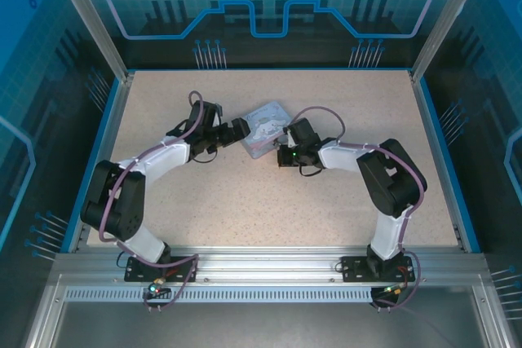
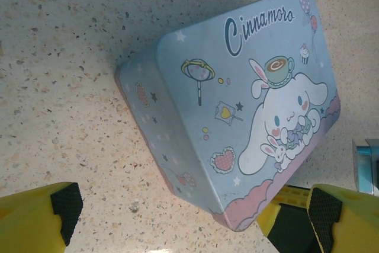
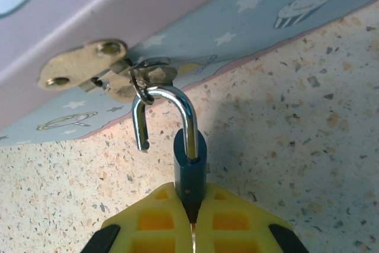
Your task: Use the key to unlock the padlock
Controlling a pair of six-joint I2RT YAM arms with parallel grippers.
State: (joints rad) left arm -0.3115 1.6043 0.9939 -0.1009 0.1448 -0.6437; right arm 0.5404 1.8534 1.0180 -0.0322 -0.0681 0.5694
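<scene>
The padlock (image 3: 190,161) is a small dark teal body with a silvery shackle (image 3: 177,108). The shackle stands swung open, its free end out of the body, and still hooks through the ring of the metal hasp (image 3: 83,69) on the tin's side. My right gripper (image 3: 190,214) is shut on the padlock's lower body, yellow fingers pressed together around it. The key is hidden, possibly between those fingers. My left gripper (image 2: 194,208) is open, with a corner of the lavender-blue cartoon tin (image 2: 249,87) just ahead between its fingers, not touching them.
The tin (image 1: 265,124) lies mid-table between both grippers, the left gripper (image 1: 241,129) at its left side and the right gripper (image 1: 285,151) at its near right. The speckled tabletop (image 1: 245,193) is bordered by blue rails.
</scene>
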